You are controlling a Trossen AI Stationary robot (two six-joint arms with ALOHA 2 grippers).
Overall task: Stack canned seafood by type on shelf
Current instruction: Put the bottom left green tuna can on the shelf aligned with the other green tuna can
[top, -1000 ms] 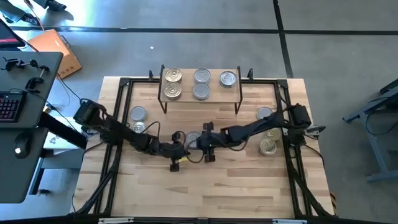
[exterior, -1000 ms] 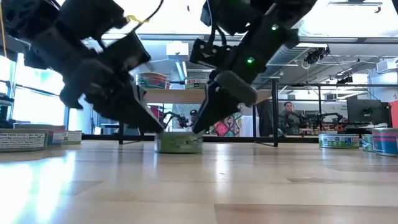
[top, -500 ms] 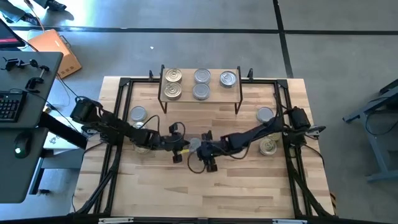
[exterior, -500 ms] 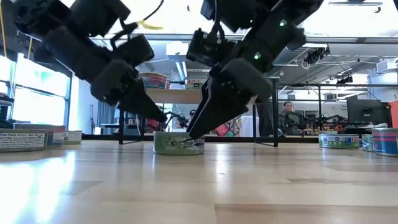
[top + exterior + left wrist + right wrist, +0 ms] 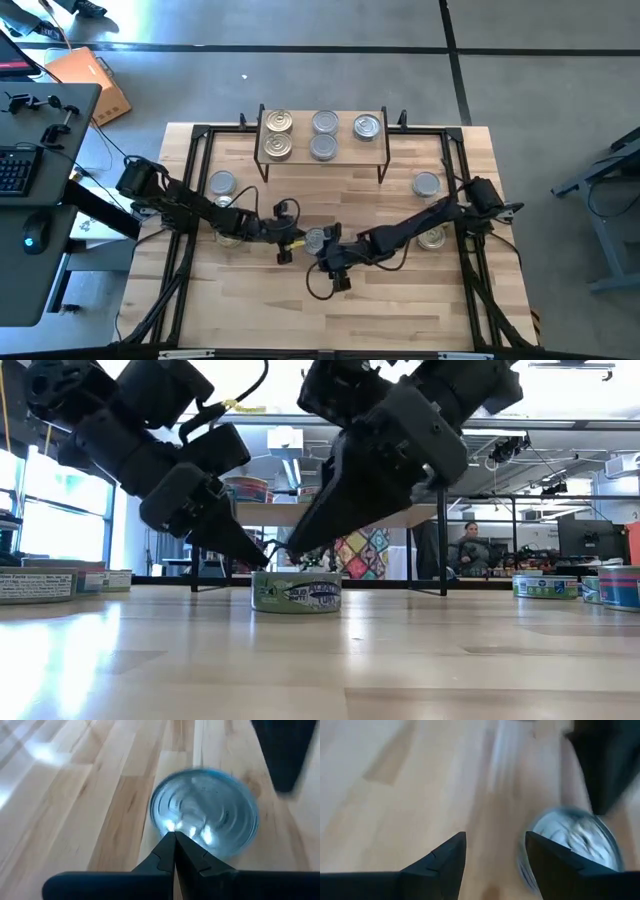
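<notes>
One canned seafood tin (image 5: 317, 239) with a silvery lid stands on the table's middle, also seen in the low view (image 5: 296, 592). My left gripper (image 5: 298, 238) is shut, and its tips are at the tin's left rim. My right gripper (image 5: 328, 254) is open, just near-right of the tin. In the right wrist view the tin (image 5: 577, 845) lies outside the gap, beside one finger (image 5: 555, 865). The shelf (image 5: 345, 150) at the far edge carries several tins (image 5: 278, 135). My left gripper's shut fingertips (image 5: 174, 837) meet the tin at the lid's rim (image 5: 172, 827) on its left side, slanting down from the table's left. The tin stands flat on the table. My right gripper has the tin beside the outer side of one finger; I cannot tell whether they touch.
Three loose tins (image 5: 222, 184) lie by the left arm and three more (image 5: 426, 185), (image 5: 432, 237) by the right arm. A black frame (image 5: 200, 135) runs around the table. The near half of the wooden table (image 5: 400, 310) is bare board.
My right gripper has swung toward the table's near edge and a little left, its jaws unchanged. The tin has slid along the table toward the near edge and stays flat.
</notes>
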